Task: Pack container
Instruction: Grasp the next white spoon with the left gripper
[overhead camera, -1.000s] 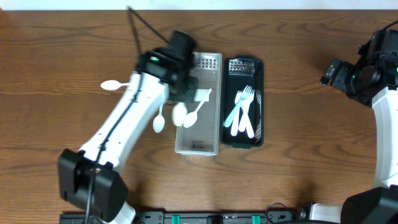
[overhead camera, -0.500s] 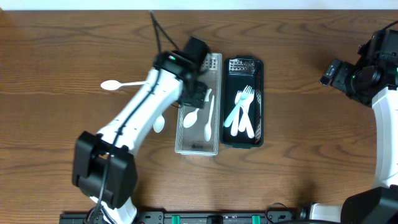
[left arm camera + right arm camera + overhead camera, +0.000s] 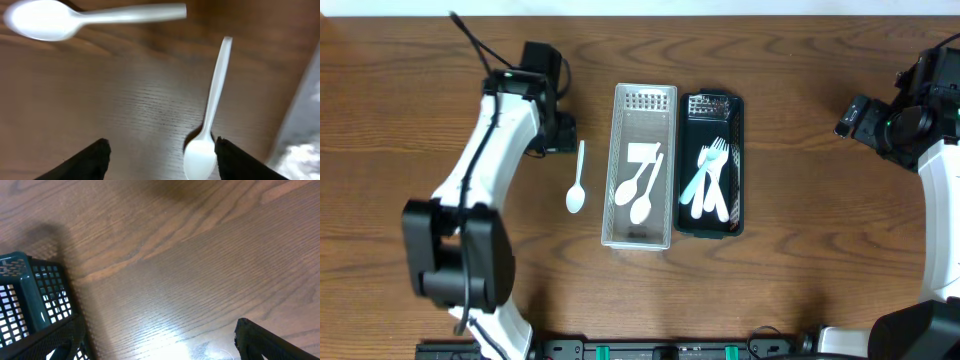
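Note:
A clear white basket holds two white spoons. Beside it on the right, a black basket holds several pale forks. A loose white spoon lies on the wood left of the white basket. Another spoon lies farther off, hidden under the arm in the overhead view. My left gripper hangs open over the table, the near spoon's bowl just inside its right finger, untouched. My right gripper is open and empty at the far right.
The black basket's mesh corner shows at the left of the right wrist view, by the left finger. Bare wood lies between the baskets and the right arm. The left arm stretches over the table's left side.
My left gripper opened over the white basket and let a spoon fall in beside the other. The arm then swung left to hover over the loose spoons. The right arm stayed still.

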Robot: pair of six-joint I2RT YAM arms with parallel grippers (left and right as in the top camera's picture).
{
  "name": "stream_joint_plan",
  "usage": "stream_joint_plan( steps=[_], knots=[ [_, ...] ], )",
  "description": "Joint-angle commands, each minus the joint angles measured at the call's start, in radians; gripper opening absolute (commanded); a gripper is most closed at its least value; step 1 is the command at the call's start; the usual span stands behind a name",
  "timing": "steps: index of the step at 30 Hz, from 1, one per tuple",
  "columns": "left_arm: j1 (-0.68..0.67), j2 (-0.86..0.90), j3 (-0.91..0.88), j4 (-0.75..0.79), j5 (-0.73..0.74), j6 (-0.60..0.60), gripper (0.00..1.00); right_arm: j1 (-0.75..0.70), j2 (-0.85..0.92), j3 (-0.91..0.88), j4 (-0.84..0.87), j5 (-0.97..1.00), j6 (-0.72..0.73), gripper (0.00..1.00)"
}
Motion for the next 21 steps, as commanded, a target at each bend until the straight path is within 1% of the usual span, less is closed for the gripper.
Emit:
stream_joint_plan(
  steps=[1,6,9,12,18,20,21],
  knots=[
    [-0.019,0.076,-0.016,0.009,-0.008,0.043,0.69,-0.008,0.0,-0.002,-0.003,-0.004,-0.001,0.99],
    [-0.036,0.154,-0.016,0.027,-0.002,0.056,0.69,-0.009,0.0,-0.002,-0.004,-0.004,-0.002,0.99],
    [-0.036,0.192,-0.016,0.035,0.046,0.068,0.7,-0.009,0.0,-0.002,-0.005,-0.004,-0.002,0.99],
    [-0.036,0.222,-0.016,0.035,0.071,0.071,0.67,-0.008,0.0,-0.002,-0.005,-0.004,-0.002,0.99],
    [-0.039,0.25,-0.017,0.023,0.072,0.07,0.44,-0.008,0.0,-0.002,-0.004,-0.004,-0.002,0.99],
    [-0.043,0.257,-0.017,0.016,0.079,0.071,0.38,-0.009,0.0,-0.002,-0.004,-0.004,-0.001,0.99],
    [-0.048,0.261,-0.017,0.012,0.088,0.071,0.32,-0.008,0.0,-0.002,-0.004,-0.004,-0.001,0.99]
  ],
)
